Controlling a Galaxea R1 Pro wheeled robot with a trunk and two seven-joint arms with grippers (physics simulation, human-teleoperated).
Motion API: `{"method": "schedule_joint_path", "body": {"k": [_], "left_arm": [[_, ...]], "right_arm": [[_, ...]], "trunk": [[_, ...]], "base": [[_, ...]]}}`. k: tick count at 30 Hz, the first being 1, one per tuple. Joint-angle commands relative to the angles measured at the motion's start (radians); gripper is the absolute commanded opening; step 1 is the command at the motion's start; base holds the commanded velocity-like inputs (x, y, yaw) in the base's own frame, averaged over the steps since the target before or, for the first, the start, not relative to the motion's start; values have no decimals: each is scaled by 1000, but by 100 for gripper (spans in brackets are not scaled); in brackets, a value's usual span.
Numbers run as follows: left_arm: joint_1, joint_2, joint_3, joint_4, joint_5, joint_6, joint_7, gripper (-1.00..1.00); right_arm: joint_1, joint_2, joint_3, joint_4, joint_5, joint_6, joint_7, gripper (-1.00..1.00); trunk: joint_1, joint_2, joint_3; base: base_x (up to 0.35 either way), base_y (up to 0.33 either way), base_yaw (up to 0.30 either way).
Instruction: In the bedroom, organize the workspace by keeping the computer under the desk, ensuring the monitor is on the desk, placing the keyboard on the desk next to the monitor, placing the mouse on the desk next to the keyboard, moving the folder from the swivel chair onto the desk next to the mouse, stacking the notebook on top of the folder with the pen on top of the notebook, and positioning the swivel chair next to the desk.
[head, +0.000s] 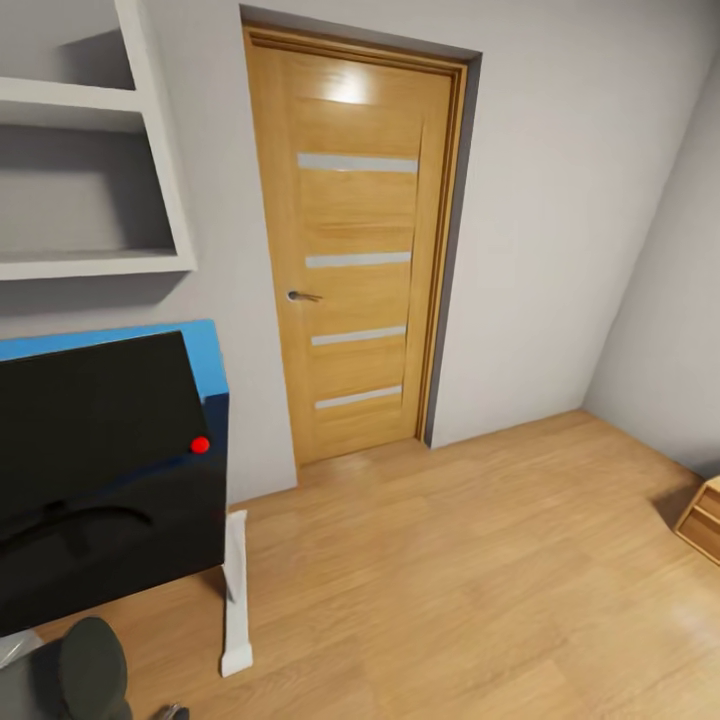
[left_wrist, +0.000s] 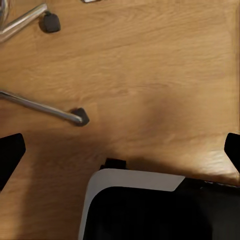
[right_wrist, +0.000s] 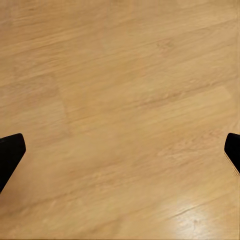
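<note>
The monitor (head: 95, 420), a black screen with a red dot at its lower corner, stands on the black-topped desk (head: 205, 520) at the left of the head view. Behind it rises the desk's blue back panel (head: 205, 355), and the white leg (head: 236, 600) reaches the floor. Two chrome legs with black castors (left_wrist: 80, 117) of the swivel chair lie on the wood floor in the left wrist view. My left gripper (left_wrist: 120, 152) is open above the floor, near those castors. My right gripper (right_wrist: 120, 152) is open over bare floor.
A closed wooden door (head: 360, 250) faces me, and white wall shelves (head: 100, 200) hang above the desk. A low light-wood cabinet (head: 705, 520) pokes in at the right edge. My white and black base (left_wrist: 140, 205) is under the left gripper. A dark rounded part (head: 92, 668) sits bottom left.
</note>
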Motion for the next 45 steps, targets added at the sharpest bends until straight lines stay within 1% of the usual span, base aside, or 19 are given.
{"method": "schedule_joint_path", "body": {"k": [1,12,33,45], "left_arm": [[0,0,2,-1,1,-2,0,100],[0,0,3,-1,1,-1,0,100],[0,0,3,-1,1,-2,0,100],[0,0,3,-1,1,-2,1,100]], "right_arm": [[-1,0,0,1,0,-3,0,100],[-1,0,0,1,0,-3,0,100],[-1,-1,0,1,0,-3,0,100],[-1,0,-1,1,-2,-3,0,100]], "trunk": [[1,-1,-1],[1,-1,-1],[1,-1,-1],[1,-1,-1]], "base": [[327,-123,0],[327,-97,0],[327,-8,0],[326,-102,3]]}}
